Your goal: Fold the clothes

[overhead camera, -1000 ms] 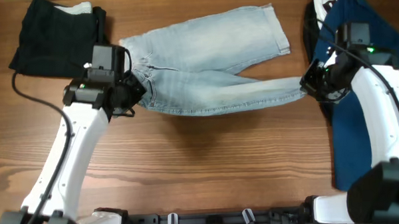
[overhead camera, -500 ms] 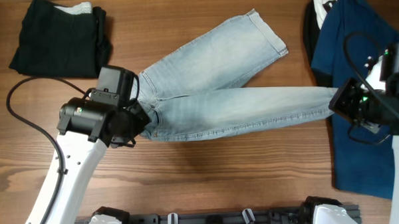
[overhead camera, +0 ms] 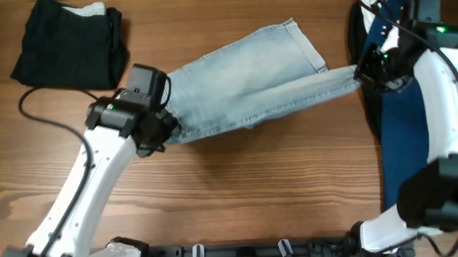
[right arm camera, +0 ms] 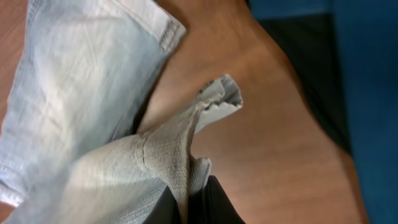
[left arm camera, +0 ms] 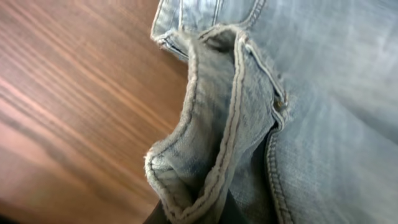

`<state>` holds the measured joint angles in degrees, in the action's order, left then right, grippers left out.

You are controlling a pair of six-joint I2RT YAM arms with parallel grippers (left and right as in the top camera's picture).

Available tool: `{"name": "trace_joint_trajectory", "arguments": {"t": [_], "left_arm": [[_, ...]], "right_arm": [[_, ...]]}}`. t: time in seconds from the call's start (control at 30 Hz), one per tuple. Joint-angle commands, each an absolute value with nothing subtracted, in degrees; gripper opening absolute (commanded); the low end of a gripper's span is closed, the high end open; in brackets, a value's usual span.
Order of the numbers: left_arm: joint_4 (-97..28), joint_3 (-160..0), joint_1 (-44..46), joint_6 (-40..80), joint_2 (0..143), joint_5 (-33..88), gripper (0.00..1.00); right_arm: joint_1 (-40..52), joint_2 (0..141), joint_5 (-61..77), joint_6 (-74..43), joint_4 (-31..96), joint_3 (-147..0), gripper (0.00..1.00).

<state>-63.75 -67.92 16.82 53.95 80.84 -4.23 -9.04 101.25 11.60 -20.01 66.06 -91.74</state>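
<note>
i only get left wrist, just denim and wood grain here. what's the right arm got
Observer: The right gripper is pinching one leg hem of the pants, over near the table's right side.
Operator: and the rest of them
Observer: The other leg lies alongside the held one, with its cuff pointing toward the back right.
Operator: anything else out there
Observer: A black garment sits at the back left, and a navy cloth lies along the right edge beneath the right arm.
</note>
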Motion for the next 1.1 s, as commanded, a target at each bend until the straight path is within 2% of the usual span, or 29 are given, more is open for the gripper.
{"name": "trace_joint_trajectory", "arguments": {"t": [0.0, 0.37, 0.6, 0.87, 0.93, 1.07], "left_arm": [[-60.23, -68.84, 16.43, 54.96, 87.24, -10.92, 0.04], [-54.3, -68.84, 11.18, 57.95, 93.01, -13.65, 0.04], [-55.55, -69.21, 10.57, 58.19, 92.51, -13.76, 0.04], [-78.3, -81.45, 10.59, 58.02, 82.72, -10.7, 0.04], [-83.59, -81.45, 10.59, 62.48, 79.94, -8.95, 0.04], [-96.57, -81.14, 10.59, 80.4, 77.52, -8.73, 0.04]], "right_arm": [[-7.9, 105.86, 11.92, -16.75, 60.14, -92.58, 0.04], [1.04, 113.1, 7.42, -20.58, 41.01, -92.58, 0.04], [1.39, 112.79, 7.49, -22.46, 41.3, -93.21, 0.04], [1.39, 103.92, 7.46, -19.33, 60.05, -102.89, 0.04], [1.41, 101.86, 7.51, -19.55, 64.4, -103.24, 0.04], [1.72, 101.14, 9.02, -19.51, 70.24, -103.11, 0.04]]}}
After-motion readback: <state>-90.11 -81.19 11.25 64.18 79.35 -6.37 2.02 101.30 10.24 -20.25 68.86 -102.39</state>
